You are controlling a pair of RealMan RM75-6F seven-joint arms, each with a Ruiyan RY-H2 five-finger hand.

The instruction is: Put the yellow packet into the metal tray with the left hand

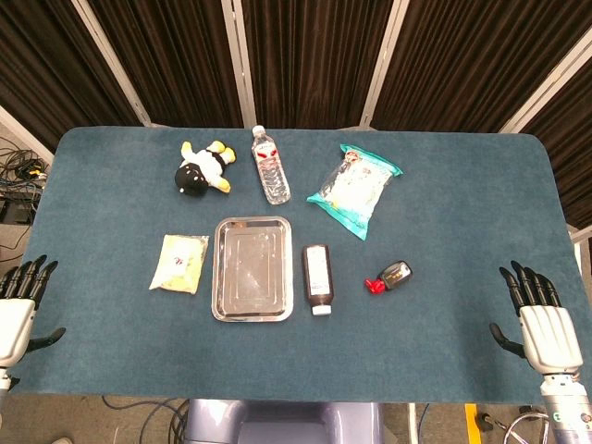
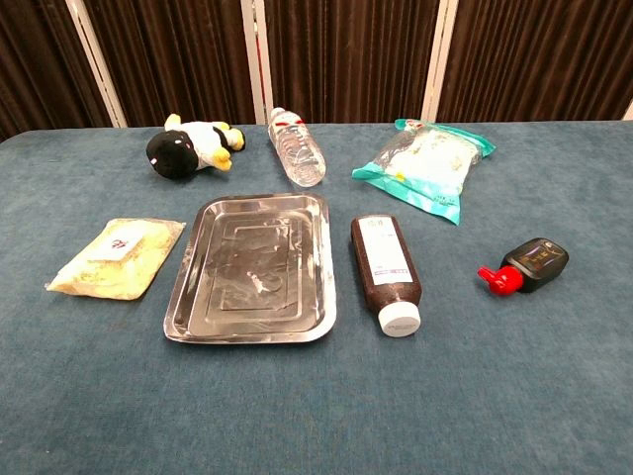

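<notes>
- yellow packet (image 1: 179, 264) lies flat on the blue table (image 1: 444, 351), just left of the metal tray (image 1: 252, 312), not in it
- left hand (image 1: 18, 305) is at the table's left edge, fingers apart, holding nothing
- right hand (image 1: 541, 319) at the right edge, same deal
- dark bottle (image 1: 317, 278) lies just right of the tray

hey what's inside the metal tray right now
Nothing lies in the metal tray: its bare bottom shows in both views, with only smudges and reflections. The yellow packet lies on the table beside it. The cloth beneath the tray is covered.
</notes>
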